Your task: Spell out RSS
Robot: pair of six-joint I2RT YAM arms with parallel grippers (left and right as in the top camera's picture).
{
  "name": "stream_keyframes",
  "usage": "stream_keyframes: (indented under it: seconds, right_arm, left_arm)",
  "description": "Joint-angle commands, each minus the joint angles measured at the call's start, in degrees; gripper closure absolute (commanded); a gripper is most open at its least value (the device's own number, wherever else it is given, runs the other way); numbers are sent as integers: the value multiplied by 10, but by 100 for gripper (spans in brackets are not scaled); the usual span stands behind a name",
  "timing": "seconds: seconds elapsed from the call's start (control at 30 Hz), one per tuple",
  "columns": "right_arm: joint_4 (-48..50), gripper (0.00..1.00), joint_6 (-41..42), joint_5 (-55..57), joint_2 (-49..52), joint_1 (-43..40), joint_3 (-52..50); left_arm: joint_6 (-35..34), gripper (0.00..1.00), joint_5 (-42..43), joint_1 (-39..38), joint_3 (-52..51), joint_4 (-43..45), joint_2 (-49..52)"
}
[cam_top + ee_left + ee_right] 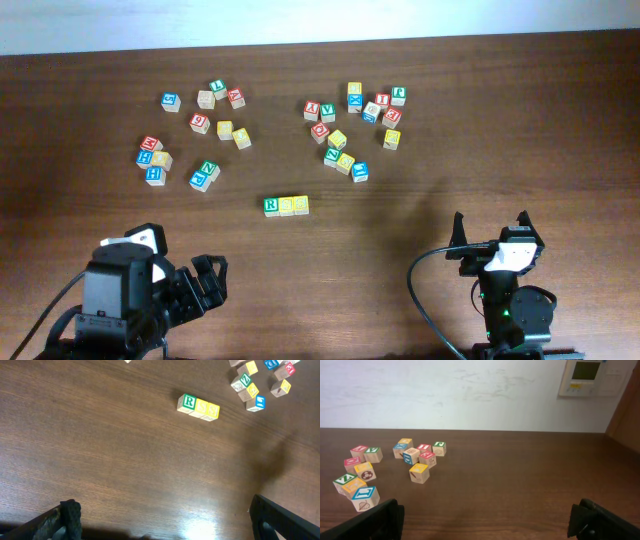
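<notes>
RSS row sits mid-bench, a bit near of centre: green-and-white R cube on the left, then two yellow cubes to its right. All 3 are touching in a straight line. In the left wrist view I read R, S, S; overhead the yellow letters are too small to tell.

Spare cubes lie in 2 loose groups on the far side, left group and right group, both well apart from the row.

Left gripper is at the near-left edge, fingers wide apart, nothing btwn them. Right gripper is at the near-right edge, also spread wide and empty. Neither is near the row.

My read: placing step looks done, word is spelled, so I'm at the check stage. Next move needs no grasp imo, just confirm letter order and orientation. If I do reposition an arm, I must keep it clear of the row; a nudge would break the line.
</notes>
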Motion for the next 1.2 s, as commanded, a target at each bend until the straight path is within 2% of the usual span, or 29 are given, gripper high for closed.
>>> stream_keyframes:
  seconds: [0.0,0.63,0.7,0.83,0.97,1.17]
  right_arm:
    - [-5,2,8,-1,-7,-4,-3]
    - [-4,2,8,-1,-7,-4,-3]
    - [-4,2,8,-1,-7,-4,-3]
    - [-4,2,8,-1,-7,-4,-3]
    - [-4,2,8,-1,-7,-4,-3]
    - [-4,2,8,-1,-7,-4,-3]
  left_arm:
    - [-5,1,-2,-3,-2,1,-2]
    - [-5,1,-14,-3,-2,-11,-2]
    - [12,1,-15,-5,-3,4,-3]
    - [132,1,31,-6,-10,99,-3]
    - [185,1,34,-5,-53,226,-23]
    - [309,1,169,33,-207,472,-102]
